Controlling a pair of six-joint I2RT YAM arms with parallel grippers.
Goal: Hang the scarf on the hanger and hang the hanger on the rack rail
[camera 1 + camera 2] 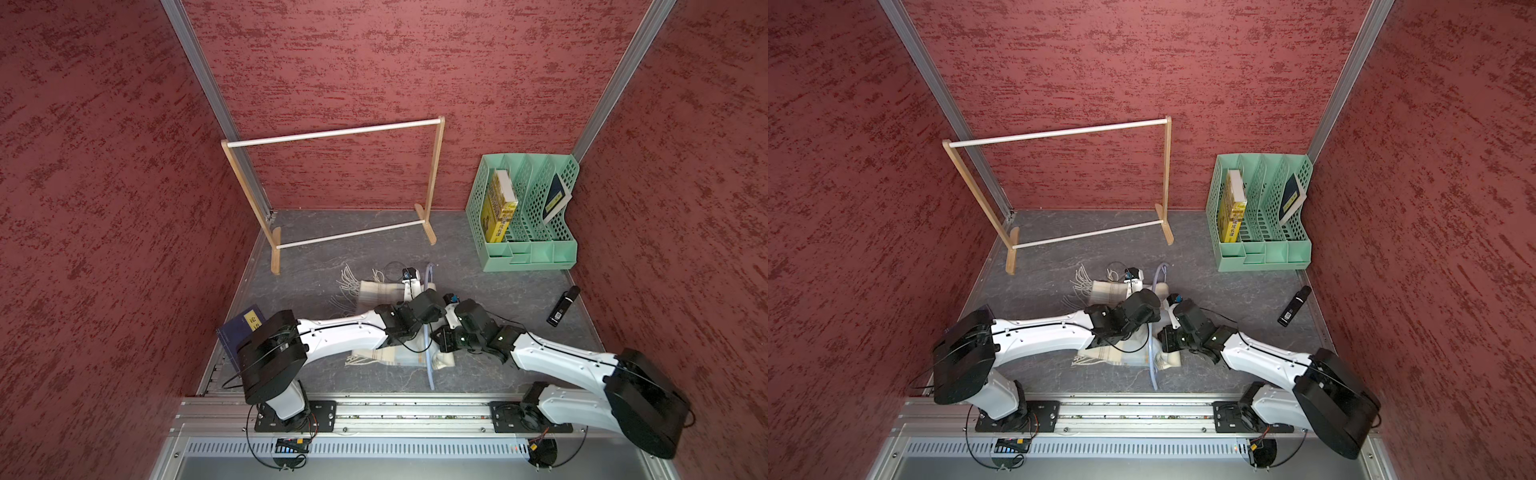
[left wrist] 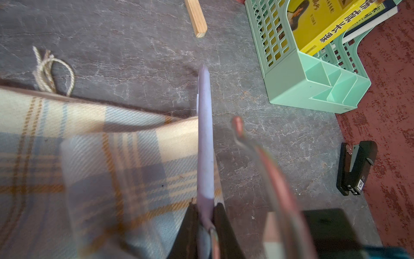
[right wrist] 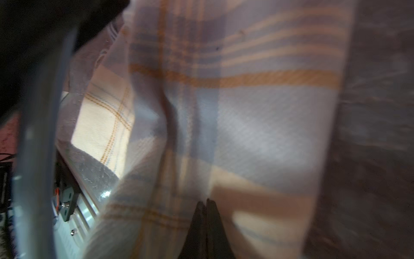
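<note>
- The rack (image 1: pixel 332 133) stands in the upper middle of the frame, well apart from both arms.
- The scarf (image 1: pixel 376 291) lies on the table (image 1: pixel 307 286) at centre frame. Its fringe points to the upper left, and a second stretch shows lower down, under the arms.
- The hanger (image 1: pixel 431 374) runs top to bottom across the scarf at centre frame. The left gripper (image 2: pixel 205 209) has its jaws clamped on the hanger's pale arm, beside the blurred wire hook.
- The right gripper (image 3: pixel 205 201) has its fingertips pressed together on the scarf and appears to pinch a fold. The cloth there looks raised off the table.
- The step in hand seems to be getting the scarf onto the hanger, with both grips now set.
- The next move likely calls for the right arm to draw its fold across the hanger while the left holds the hanger steady. A thin pinch on soft cloth could slip.
- The tray (image 1: pixel 523 253) and stapler (image 1: pixel 563 307) sit at the right, well apart from the work.
</note>
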